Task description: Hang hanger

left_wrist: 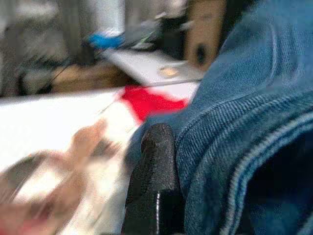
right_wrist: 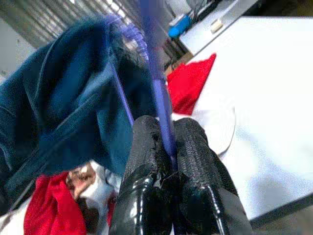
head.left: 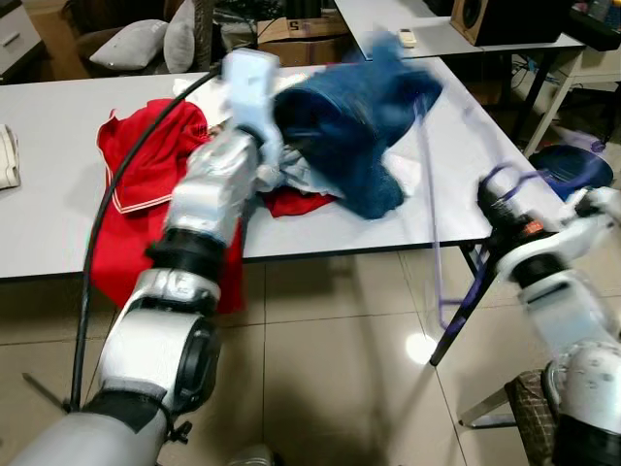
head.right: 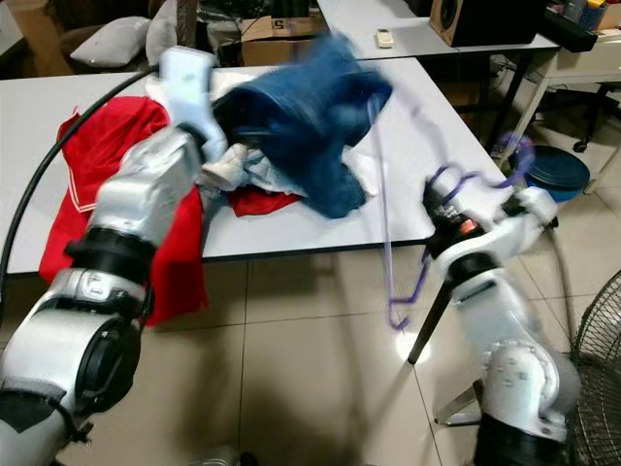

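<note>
The purple hanger is pinched between the fingers of our right gripper, off the white table's right front corner, one end reaching up into the blue denim garment. Our left gripper is clamped on that denim, held above the heaped clothes beside the red garment. Both eye views are blurred.

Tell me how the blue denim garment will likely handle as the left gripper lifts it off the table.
The denim is probably floppy: it bunches and sags where the left gripper holds it. It looks thick-seamed, so fairly heavy for cloth. It may snag the purple hanger that the right gripper pinches.
</note>
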